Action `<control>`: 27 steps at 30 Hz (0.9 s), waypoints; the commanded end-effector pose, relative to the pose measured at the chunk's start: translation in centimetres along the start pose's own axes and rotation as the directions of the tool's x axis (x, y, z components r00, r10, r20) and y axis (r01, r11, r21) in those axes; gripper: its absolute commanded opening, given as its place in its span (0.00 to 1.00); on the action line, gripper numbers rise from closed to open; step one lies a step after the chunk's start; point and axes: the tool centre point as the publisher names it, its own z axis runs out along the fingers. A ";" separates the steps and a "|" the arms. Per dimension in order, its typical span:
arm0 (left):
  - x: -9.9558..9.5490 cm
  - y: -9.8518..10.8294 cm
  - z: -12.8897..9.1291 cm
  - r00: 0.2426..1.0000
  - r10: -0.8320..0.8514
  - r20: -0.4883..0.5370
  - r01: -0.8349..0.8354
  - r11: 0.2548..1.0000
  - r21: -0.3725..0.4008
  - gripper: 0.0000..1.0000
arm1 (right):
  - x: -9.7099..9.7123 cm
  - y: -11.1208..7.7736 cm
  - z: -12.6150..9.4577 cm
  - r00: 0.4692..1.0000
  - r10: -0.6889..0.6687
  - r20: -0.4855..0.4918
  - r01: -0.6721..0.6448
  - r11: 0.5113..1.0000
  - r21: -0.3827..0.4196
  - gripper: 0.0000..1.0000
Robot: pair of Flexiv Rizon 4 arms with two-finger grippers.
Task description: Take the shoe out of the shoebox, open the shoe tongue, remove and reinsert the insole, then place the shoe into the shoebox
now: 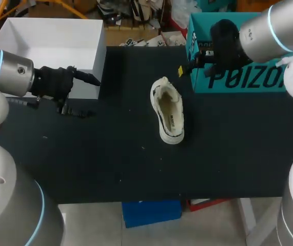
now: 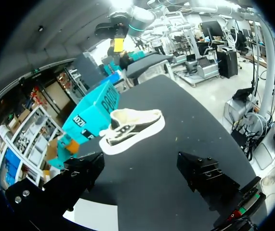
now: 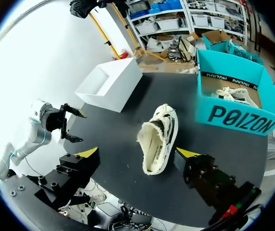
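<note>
One cream canvas low-top shoe (image 1: 168,109) is sitting sole-down on the black counter (image 1: 110,154), well apart from the left tool (image 1: 88,96) by the white open box (image 1: 97,56) and nearer the right tool (image 3: 138,153), which is hovering beside the teal cardboard shoebox (image 1: 238,82). Both tools are standing wide apart, holding and touching nothing.

The black table (image 1: 110,164) holds three things: a white shoe (image 1: 169,110) sits near its middle, an open white box (image 1: 49,46) sits at the far left corner, and an open blue-green shoebox (image 1: 238,79) sits at the far right.
</note>
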 end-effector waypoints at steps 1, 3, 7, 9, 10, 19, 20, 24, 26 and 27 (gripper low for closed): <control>0.1 0.0 0.1 1.000 0.002 0.003 -0.002 1.000 -0.002 1.00 | -0.9 0.9 -0.5 1.000 -0.012 -0.006 0.011 0.476 0.879 1.00; 0.1 0.0 0.1 1.000 0.002 0.003 -0.002 1.000 -0.002 1.00 | -1.3 1.2 -0.2 1.000 -0.028 0.009 0.004 0.428 0.904 1.00; 0.1 0.0 0.1 1.000 0.002 0.003 -0.002 1.000 -0.002 1.00 | -1.8 1.8 0.7 0.996 -0.075 0.046 -0.018 0.334 0.942 1.00; 0.1 0.0 0.1 1.000 0.002 0.003 -0.002 1.000 -0.002 1.00 | -1.8 1.8 1.2 0.994 -0.083 0.068 -0.040 0.302 0.953 1.00; 0.1 0.0 0.1 1.000 0.002 0.003 -0.002 1.000 -0.002 1.00 | -1.9 1.9 1.6 0.992 -0.093 0.083 -0.053 0.293 0.955 1.00; 0.1 0.0 0.1 1.000 0.002 0.003 -0.002 1.000 -0.002 1.00 | -1.4 1.0 3.8 0.975 -0.117 0.188 -0.148 0.286 0.947 1.00; 0.1 0.0 0.1 1.000 0.002 0.003 -0.002 1.000 -0.002 1.00 | -1.4 0.9 3.9 0.972 -0.120 0.200 -0.159 0.289 0.944 1.00; 0.1 0.0 0.1 1.000 0.002 0.003 -0.002 1.000 -0.002 1.00 | -1.2 0.2 4.2 0.963 -0.113 0.245 -0.200 0.308 0.930 1.00; 0.1 0.0 0.1 1.000 0.002 0.003 -0.002 1.000 -0.002 1.00 | -1.1 -0.1 4.3 0.956 -0.111 0.271 -0.224 0.321 0.920 1.00; 0.1 0.0 0.1 1.000 0.002 0.003 -0.002 1.000 -0.002 1.00 | -1.1 -0.2 4.3 0.954 -0.109 0.279 -0.230 0.328 0.916 1.00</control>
